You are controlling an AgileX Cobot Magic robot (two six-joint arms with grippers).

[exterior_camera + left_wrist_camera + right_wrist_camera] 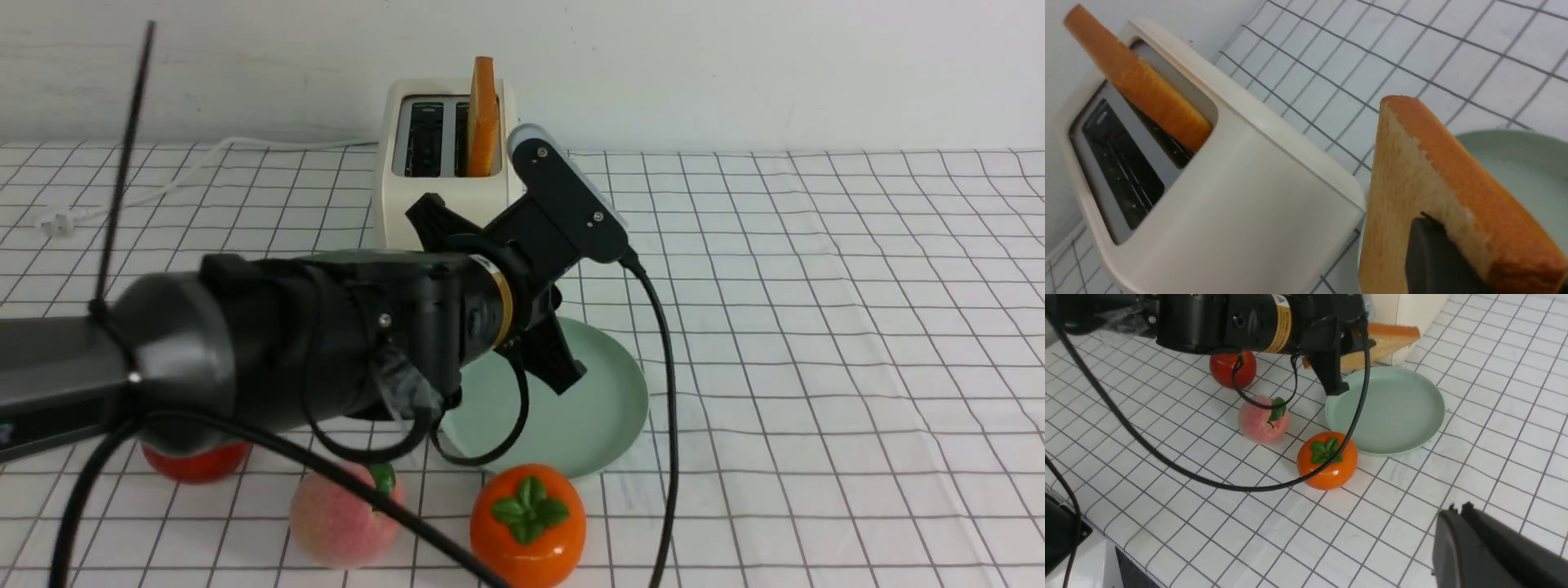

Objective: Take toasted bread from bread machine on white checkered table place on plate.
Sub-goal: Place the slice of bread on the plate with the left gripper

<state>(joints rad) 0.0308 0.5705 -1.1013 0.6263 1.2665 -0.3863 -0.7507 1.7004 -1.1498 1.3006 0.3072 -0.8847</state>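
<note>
Bright, diffuse light falls from above on the white checkered table (816, 327), leaving faint soft shadows beside the plate (1392, 412) and under the orange fruit (1327, 469), whose glossy skin carries small pale highlights. In the front view the left arm (245, 351), close to the lens, looks soft. In the wrist views the bread machine (1241, 212) is slightly blurred and the right gripper (1457, 512) is a dark out-of-focus mass.
</note>
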